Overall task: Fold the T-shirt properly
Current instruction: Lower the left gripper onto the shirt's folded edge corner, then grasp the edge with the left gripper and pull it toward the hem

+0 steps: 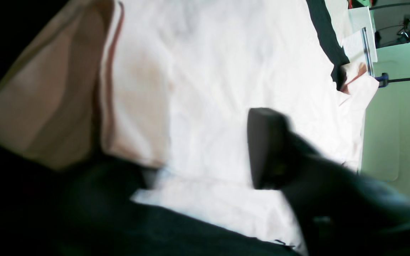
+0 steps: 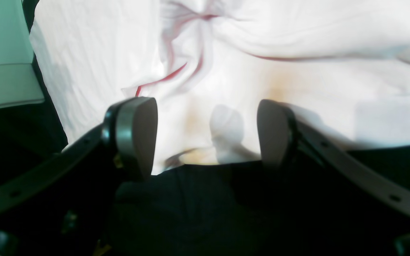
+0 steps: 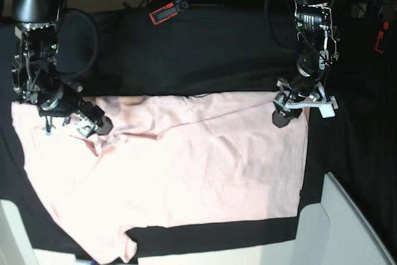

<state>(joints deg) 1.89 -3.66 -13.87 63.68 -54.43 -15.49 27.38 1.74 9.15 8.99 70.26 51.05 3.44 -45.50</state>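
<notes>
The T-shirt (image 3: pixel 186 172) is being laid flat on the worktop (image 3: pixel 186 48) (for folding). Its top corner is being approached by the left tool (image 3: pixel 286 115), whose jaws are partly open, though whether they are moving cannot be told. The right tool (image 2: pixel 206 131) is being held spread above the shirt's far long edge.

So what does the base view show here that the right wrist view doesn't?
Only the base view shows the whole T-shirt spread on the black table cloth, both arms, and the left gripper at the shirt's far corner. Only the right wrist view shows the right gripper close up, jaws apart over the fabric, and a red-edged fold beyond them. Both show the pale shirt and the dark cloth.
</notes>
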